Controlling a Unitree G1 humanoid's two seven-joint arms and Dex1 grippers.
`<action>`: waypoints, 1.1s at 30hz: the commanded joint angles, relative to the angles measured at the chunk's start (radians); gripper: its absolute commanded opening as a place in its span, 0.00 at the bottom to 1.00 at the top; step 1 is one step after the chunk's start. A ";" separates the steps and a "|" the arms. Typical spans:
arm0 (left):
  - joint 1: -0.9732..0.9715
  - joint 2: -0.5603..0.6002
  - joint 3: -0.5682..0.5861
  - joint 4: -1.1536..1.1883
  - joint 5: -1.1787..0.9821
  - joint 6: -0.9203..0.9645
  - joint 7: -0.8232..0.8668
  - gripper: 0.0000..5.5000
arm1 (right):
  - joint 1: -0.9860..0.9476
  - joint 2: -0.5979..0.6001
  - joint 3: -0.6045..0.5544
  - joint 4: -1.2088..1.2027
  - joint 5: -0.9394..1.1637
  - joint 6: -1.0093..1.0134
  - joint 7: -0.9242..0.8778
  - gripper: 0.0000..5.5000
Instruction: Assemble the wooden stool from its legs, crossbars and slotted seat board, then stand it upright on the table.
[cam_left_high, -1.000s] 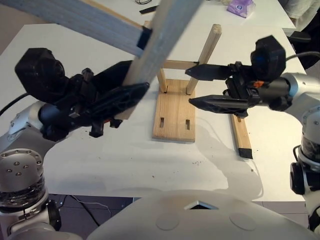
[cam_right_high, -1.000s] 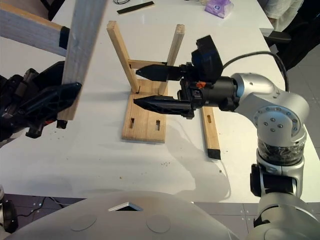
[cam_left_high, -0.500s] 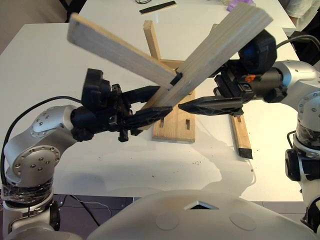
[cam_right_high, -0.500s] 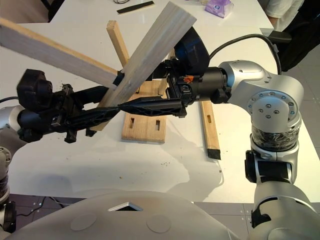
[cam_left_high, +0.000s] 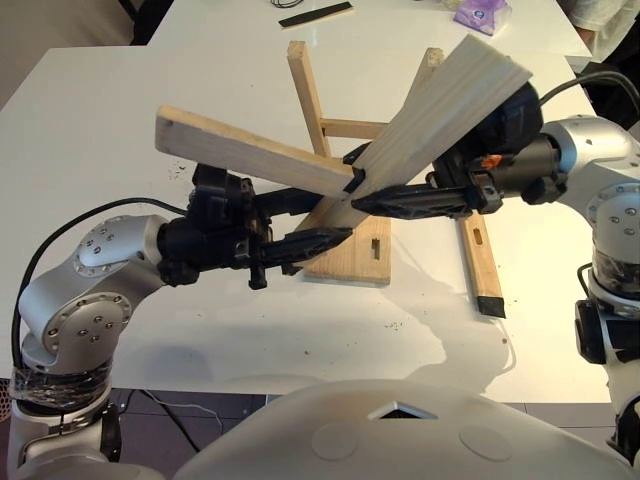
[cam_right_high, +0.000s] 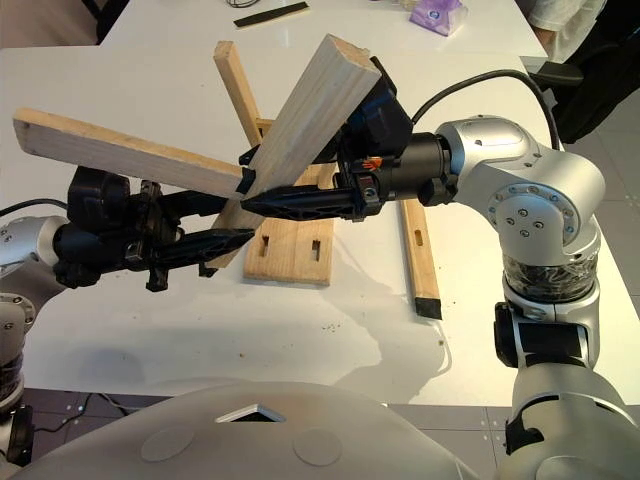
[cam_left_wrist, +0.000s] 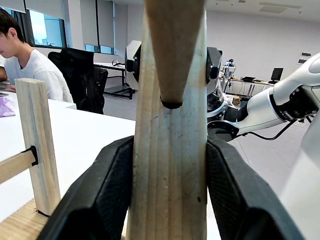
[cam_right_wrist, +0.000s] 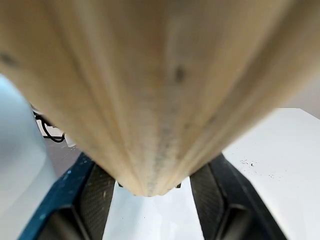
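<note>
The slotted seat board (cam_left_high: 352, 250) lies flat on the table, with two legs (cam_left_high: 309, 88) and a crossbar (cam_left_high: 352, 128) standing in its far slots. My left gripper (cam_left_high: 330, 216) is shut on the lower end of a leg (cam_left_high: 440, 110) held tilted above the board. A second bar (cam_left_high: 245, 152) branches off that leg at a black joint. In the left wrist view both fingers (cam_left_wrist: 102, 195) press the leg's sides. My right gripper (cam_left_high: 366, 182) is shut on the same leg just above the left gripper. One of its fingers (cam_left_high: 405, 200) lies on each side of the wood.
A loose wooden bar (cam_left_high: 483, 272) with a black tip lies on the table right of the board. A black strip (cam_left_high: 315, 14) and a purple packet (cam_left_high: 482, 14) sit at the far edge. Bare white table (cam_left_high: 90, 120) stretches left and in front.
My left arm swung the joined bars down from the near left to over the seat board. The right gripper closed on the held leg.
</note>
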 joint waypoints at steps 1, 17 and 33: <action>0.002 0.003 -0.041 0.030 0.085 0.006 0.035 0.51 | -0.013 -0.017 -0.021 0.005 -0.021 0.004 -0.007 0.37; 0.282 -0.019 -0.316 0.623 0.890 -0.545 0.012 0.68 | 0.202 -0.252 0.166 0.045 -0.535 -0.273 0.138 0.37; 0.300 -0.062 -0.311 0.603 0.932 -0.579 0.048 0.68 | 0.266 -0.252 0.108 0.047 -0.506 -0.246 0.152 0.37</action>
